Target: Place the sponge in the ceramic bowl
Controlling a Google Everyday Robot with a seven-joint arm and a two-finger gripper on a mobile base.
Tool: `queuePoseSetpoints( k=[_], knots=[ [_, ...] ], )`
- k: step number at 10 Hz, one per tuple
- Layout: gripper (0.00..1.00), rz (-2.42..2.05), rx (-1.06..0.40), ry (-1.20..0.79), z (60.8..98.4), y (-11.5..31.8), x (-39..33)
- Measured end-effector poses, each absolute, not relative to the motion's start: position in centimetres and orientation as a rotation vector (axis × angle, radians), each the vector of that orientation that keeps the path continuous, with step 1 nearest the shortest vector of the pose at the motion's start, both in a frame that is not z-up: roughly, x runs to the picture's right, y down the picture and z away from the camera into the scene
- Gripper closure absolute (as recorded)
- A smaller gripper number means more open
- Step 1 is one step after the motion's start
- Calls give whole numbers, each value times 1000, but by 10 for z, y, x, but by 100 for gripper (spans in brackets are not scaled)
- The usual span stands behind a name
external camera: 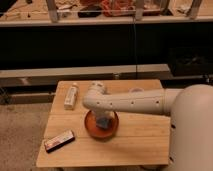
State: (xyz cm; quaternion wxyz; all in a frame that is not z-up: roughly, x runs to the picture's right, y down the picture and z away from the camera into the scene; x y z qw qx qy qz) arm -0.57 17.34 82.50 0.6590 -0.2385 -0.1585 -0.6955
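The orange-red ceramic bowl [90, 128] stands in the middle of the small wooden table [135, 142]. My white arm reaches in from the right, bends above the bowl and points down into it. The gripper [103, 119] is low inside the bowl. Right at the gripper's tip a small bluish piece, the sponge [104, 122], shows against the bowl's inside. I cannot make out whether the gripper still holds the sponge or whether the sponge rests on the bowl's bottom.
A dark flat bar with a pale label [59, 140] lies near the table's front left corner. A pale bottle stands at the back left. A small pale cup [134, 91] stands at the back edge. Dark shelving runs behind the table.
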Motion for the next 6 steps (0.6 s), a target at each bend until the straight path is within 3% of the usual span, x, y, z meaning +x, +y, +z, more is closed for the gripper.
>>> queuePoseSetpoints(
  k=[6],
  knots=[
    [89,-1589,-531,-369,829,174,-6]
  ],
)
